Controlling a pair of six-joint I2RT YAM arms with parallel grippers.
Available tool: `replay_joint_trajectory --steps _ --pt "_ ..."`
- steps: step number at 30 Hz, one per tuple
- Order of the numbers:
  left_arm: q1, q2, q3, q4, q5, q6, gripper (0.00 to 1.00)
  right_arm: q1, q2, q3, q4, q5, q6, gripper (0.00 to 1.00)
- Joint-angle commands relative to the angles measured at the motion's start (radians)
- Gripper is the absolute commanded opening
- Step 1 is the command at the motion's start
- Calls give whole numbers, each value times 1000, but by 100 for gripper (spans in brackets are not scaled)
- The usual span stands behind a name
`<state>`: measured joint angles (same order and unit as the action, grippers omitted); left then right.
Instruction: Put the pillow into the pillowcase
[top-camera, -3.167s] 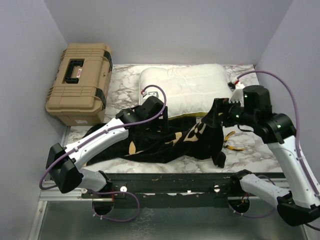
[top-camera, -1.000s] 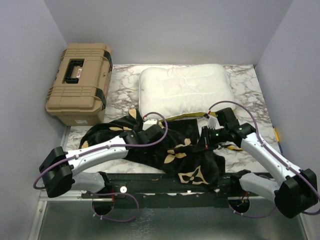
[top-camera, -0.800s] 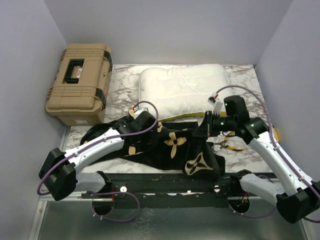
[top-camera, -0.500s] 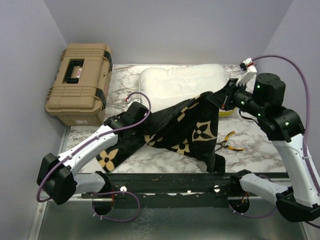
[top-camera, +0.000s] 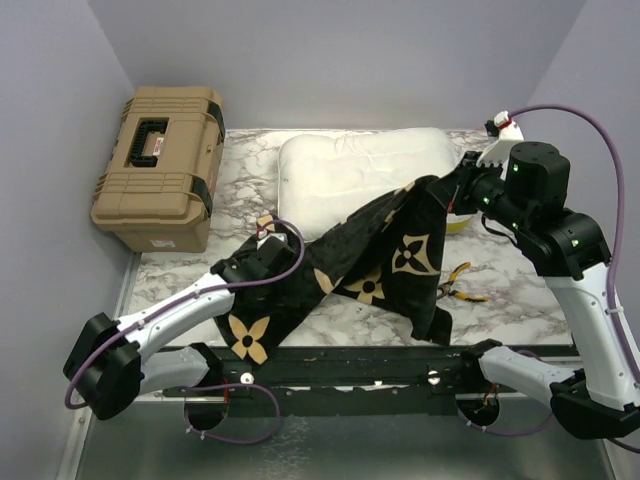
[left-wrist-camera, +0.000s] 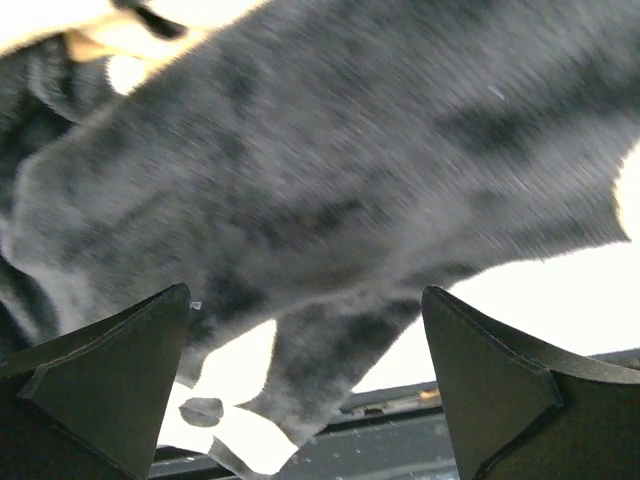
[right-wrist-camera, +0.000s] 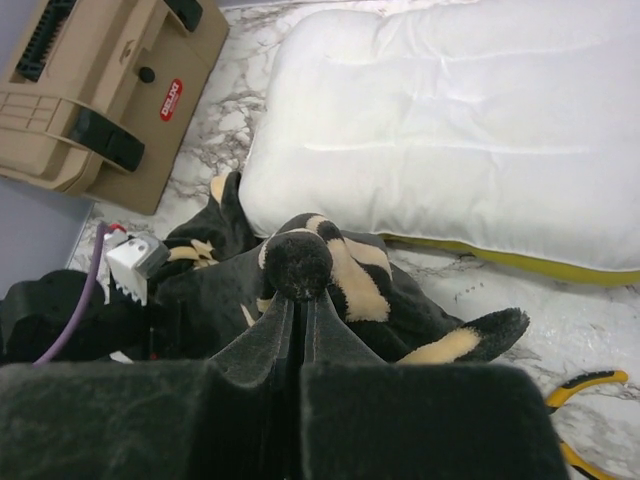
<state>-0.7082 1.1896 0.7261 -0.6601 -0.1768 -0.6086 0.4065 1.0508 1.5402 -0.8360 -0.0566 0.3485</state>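
- Pillow (top-camera: 365, 180): lies flat on the marble table (top-camera: 520, 310), just to the right of the tan toolbox (top-camera: 160, 165), wholly outside its cover. No part of it has entered, so insertion has not begun.
- Pillowcase (top-camera: 370, 255): hangs as a slanted sheet, right of the toolbox and in front of the pillow. Its upper corner overlaps the pillow's right end, and its lower edge trails on the table. No opening is visible, so the mouth probably still has to be found and spread.
- Right gripper (right-wrist-camera: 300, 300): raised, farthest from the toolbox. Its fingers are pressed together, pinching a fold of the plush fabric and carrying the cloth's weight.
- Left gripper (left-wrist-camera: 305, 295): low, right of and nearer than the toolbox. Its jaws are spread wide and hold nothing; the fabric hangs close ahead of them.
- Pliers (top-camera: 462, 283): lie on the table beyond the cloth, well apart from the toolbox and unused.
- Change from the earliest frame: the case then lay bunched on the table in front of the pillow, whereas it is now lifted and stretched out. Half a second ago the pose was nearly the same, and the left gripper has since drawn back lower.
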Motion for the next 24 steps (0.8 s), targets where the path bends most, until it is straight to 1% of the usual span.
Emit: replay_joint_trajectory --steps 1,4,7,10,13,14,17,20,23,24 --pt "-117 -105 -14 35 2 -45 99 0 24 8 -3 32 2 0" --pt "-206 -92 -26 23 -47 -94 99 0 38 9 -6 34 3 0" --pt "-291 -7 -39 28 -87 -144 99 1 46 8 -7 32 4 0" --pt "-328 109 -47 28 -126 -187 99 1 49 12 -14 36 5 0" --pt "-353 192 -44 27 -193 -226 99 1 46 18 -22 43 2 0" --pt "-355 210 -43 25 -213 -236 93 1 45 20 -25 46 1 0" --pt "-355 264 -39 13 -281 -260 67 0 41 23 -34 51 -4 0" --pt "-354 303 -38 4 -330 -284 36 0 33 18 -37 51 -7 0" --pt "-341 308 -22 -4 -343 -281 4 0 27 14 -41 51 -14 0" --pt "-328 299 -6 -13 -343 -271 0 0 26 12 -42 51 -18 0"
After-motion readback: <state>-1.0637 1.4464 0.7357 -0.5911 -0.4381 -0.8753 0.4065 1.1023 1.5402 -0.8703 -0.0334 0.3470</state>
